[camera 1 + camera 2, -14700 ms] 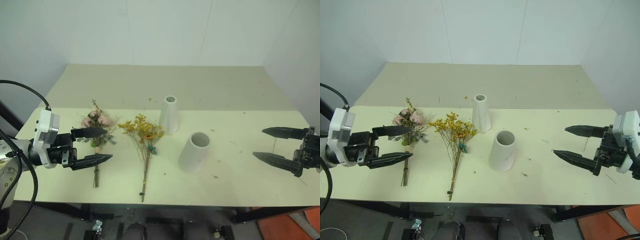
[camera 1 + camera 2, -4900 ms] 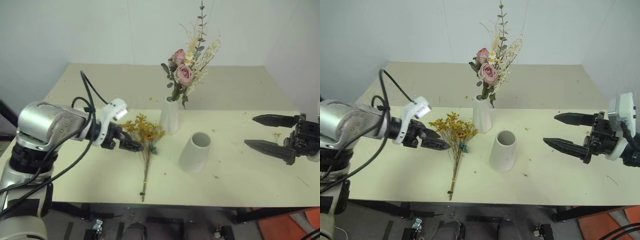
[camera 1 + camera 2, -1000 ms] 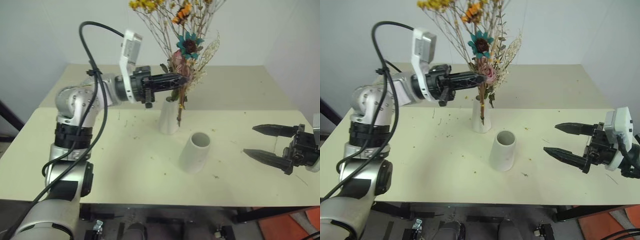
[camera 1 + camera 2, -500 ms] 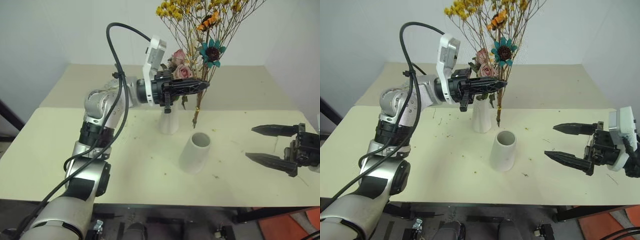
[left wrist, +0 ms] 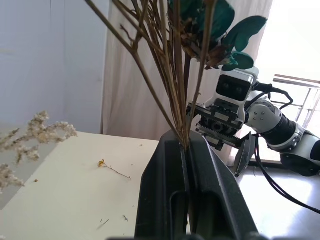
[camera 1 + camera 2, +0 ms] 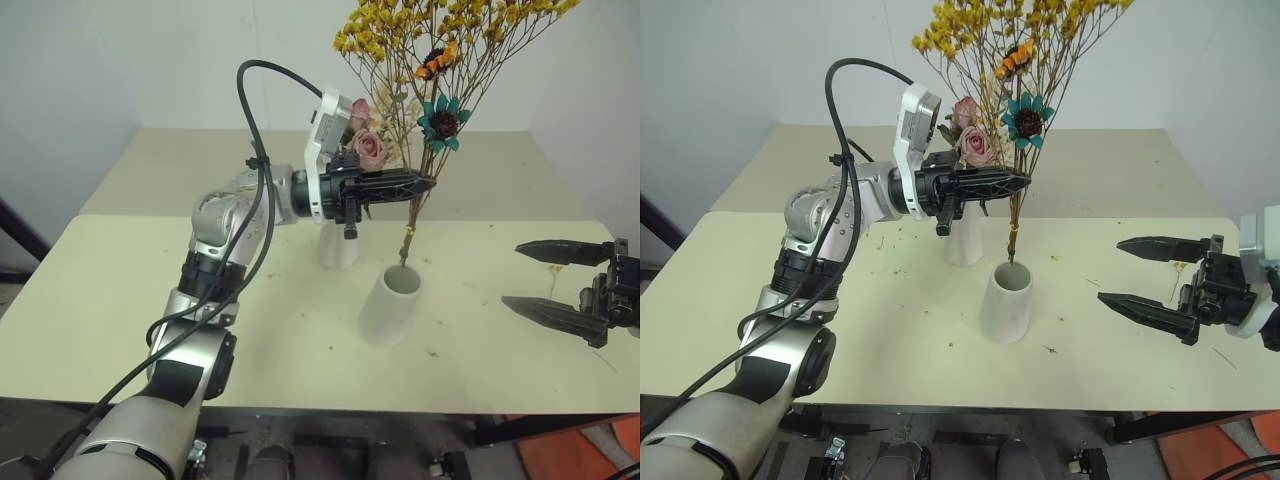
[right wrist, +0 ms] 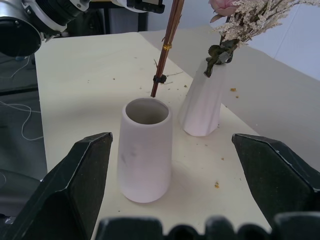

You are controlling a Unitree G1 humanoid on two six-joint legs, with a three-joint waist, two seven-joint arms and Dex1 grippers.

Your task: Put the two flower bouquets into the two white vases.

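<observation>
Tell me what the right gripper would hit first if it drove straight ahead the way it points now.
Most likely the shorter white vase: it stands left of centre between the open right gripper's fingers in the wrist view, nearer than the tall vase. Depth is hard to judge.

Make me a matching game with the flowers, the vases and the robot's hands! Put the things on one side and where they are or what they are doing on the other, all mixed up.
Things:
1. pink rose bouquet
2. yellow bouquet
3. short wide vase
4. right gripper

States:
A. open, holding nothing
B. pinched in the shut left gripper
C. standing in the tall slim vase
D. nothing inside yet

Pairs: 1-C, 2-B, 3-D, 4-A
</observation>
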